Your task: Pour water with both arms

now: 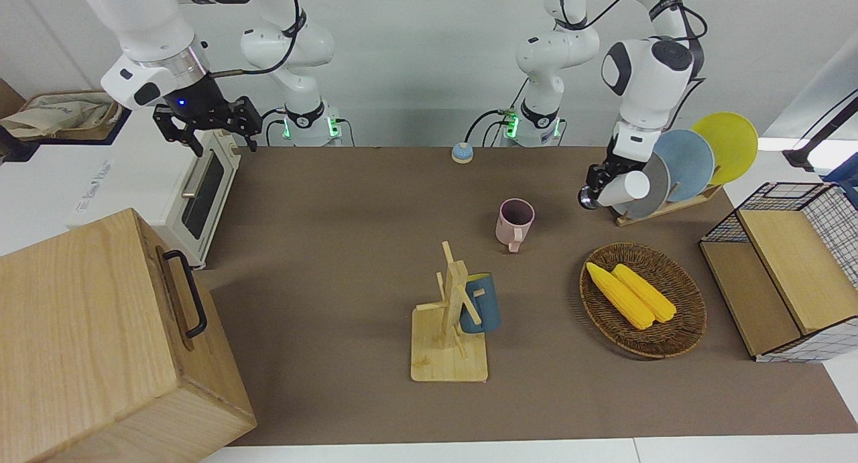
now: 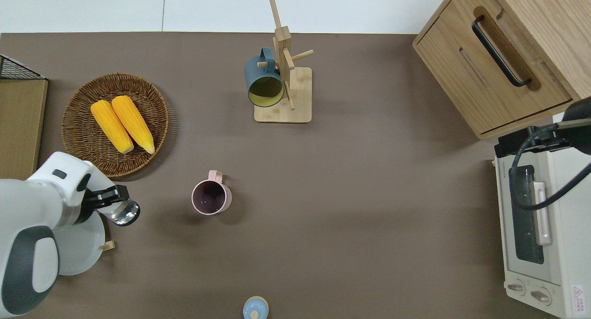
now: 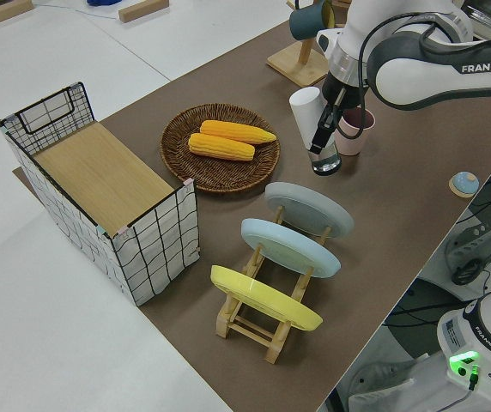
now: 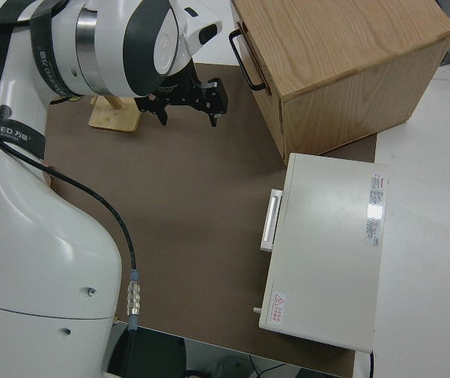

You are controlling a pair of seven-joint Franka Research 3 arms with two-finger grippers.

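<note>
Wooden box (image 1: pixel 100 342) closest to camera; left gripper (image 1: pixel 598 183) grasps white bottle (image 1: pixel 623 188), long axis tilted, mouth down toward pink cup (image 1: pixel 515 223); right gripper (image 1: pixel 208 124) parked, fingers spread.

Left white jointed arm's claw (image 1: pixel 606 188), frame right, grips a tilted white cup (image 1: pixel 623 187); right white arm parked.

Brown table (image 1: pixel 348 202); white wall (image 1: pixel 415 41), apparently.
</note>
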